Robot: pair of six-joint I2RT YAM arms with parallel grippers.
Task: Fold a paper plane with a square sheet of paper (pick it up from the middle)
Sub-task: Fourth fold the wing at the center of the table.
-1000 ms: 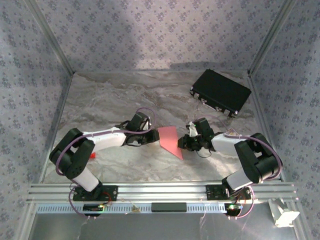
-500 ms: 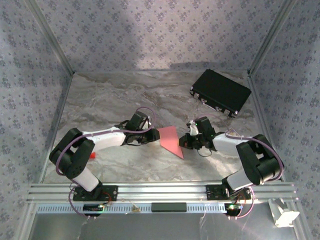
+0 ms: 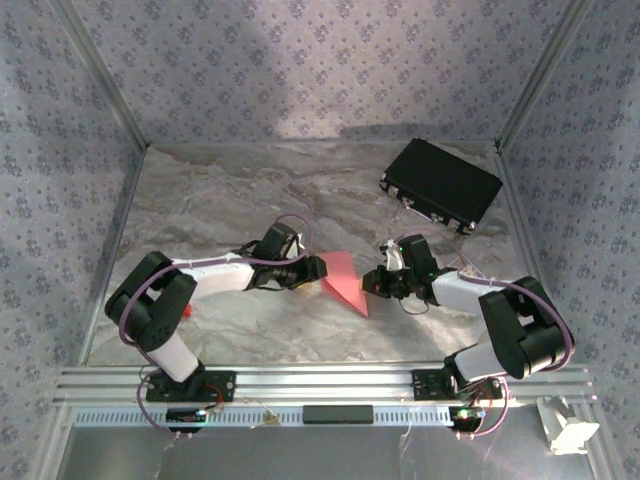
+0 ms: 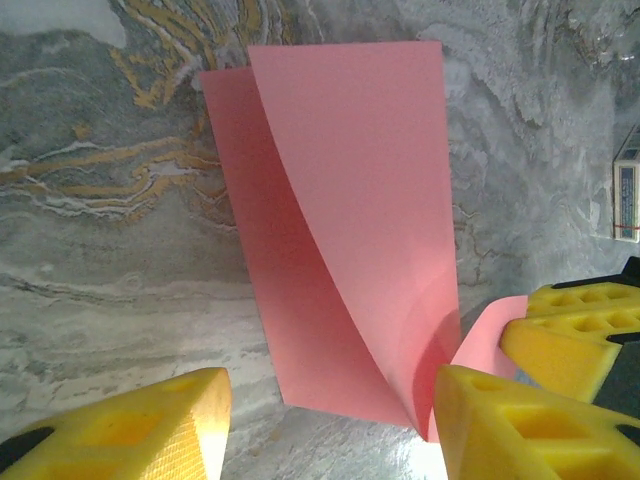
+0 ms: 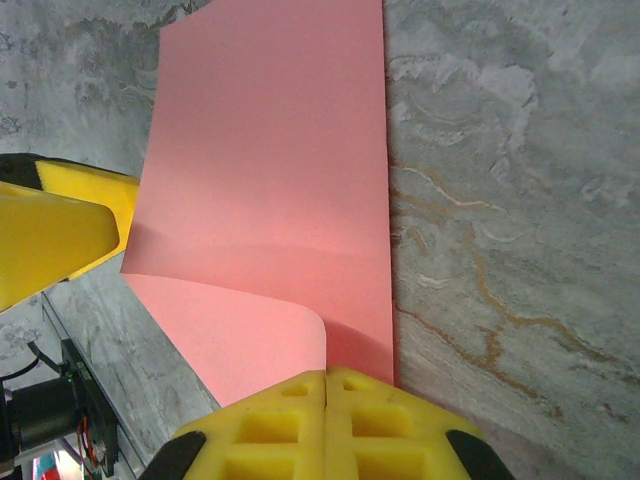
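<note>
My left gripper [image 4: 330, 405] has its jaws apart, one on either side of the near edge of the square sheet of paper [image 4: 350, 200]. My right gripper [image 5: 326, 385] is closed, pinching the sheet's curled opposite edge. The sheet lies mid-counter, one flap lifted. Counter [image 3: 220, 200]: grey marbled surface. Enclosure walls [image 3: 300, 60]: lilac, small repeating pattern. Black case [image 3: 441, 183]: far right corner

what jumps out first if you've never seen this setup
A folded sheet of pink paper lies at the middle of the table, one flap curling up. The right end effector is shut on its edge, and the left end effector stands open at its left side. A black case sits at the far right corner.
</note>
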